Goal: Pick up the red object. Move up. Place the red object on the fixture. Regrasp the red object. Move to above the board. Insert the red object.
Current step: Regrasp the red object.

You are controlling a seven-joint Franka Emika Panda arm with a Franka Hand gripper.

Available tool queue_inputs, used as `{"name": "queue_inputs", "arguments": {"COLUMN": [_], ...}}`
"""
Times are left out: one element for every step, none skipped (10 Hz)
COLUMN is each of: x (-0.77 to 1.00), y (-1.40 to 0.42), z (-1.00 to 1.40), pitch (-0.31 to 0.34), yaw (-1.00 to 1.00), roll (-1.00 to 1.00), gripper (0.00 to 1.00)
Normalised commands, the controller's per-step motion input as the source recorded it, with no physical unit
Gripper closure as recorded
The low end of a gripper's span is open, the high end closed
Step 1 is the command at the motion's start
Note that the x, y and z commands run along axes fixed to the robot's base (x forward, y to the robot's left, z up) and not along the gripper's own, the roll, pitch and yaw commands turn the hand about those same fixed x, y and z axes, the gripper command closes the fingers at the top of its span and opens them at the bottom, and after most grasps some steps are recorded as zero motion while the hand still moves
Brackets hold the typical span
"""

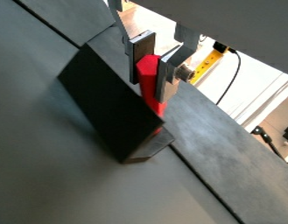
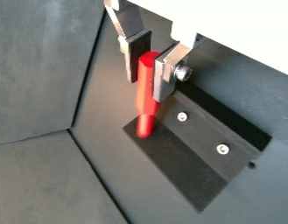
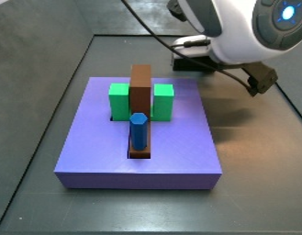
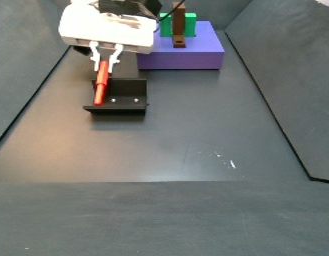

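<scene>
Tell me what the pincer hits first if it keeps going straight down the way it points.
Probably the fixture: the pincer points down at it, and the red object between its fingers already seems to touch the base plate.

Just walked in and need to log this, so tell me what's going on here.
The Franka arm's tool is over the dark L-shaped fixture, with the small bright-red peg leaning at a slant between its silver fingers. The peg's lower end sits at the fixture's base plate, against the upright wall in a wrist view. Whether the tool is clamped on the peg cannot be told. The lavender-purple square board, carrying green blocks, a brown upright piece and a blue hexagonal peg, lies apart from them.
</scene>
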Motion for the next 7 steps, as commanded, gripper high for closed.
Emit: {"name": "queue_inputs", "arguments": {"x": [0.0,0.0,0.0,0.0,0.0,0.0,0.0], "y": [0.0,0.0,0.0,0.0,0.0,0.0,0.0], "z": [0.0,0.0,0.0,0.0,0.0,0.0,0.0], "pitch": [0.0,0.0,0.0,0.0,0.0,0.0,0.0], "yaw": [0.0,0.0,0.0,0.0,0.0,0.0,0.0], "roll": [0.0,0.0,0.0,0.0,0.0,0.0,0.0], "gripper": [1.0,1.0,1.0,1.0,1.0,1.0,1.0]}}
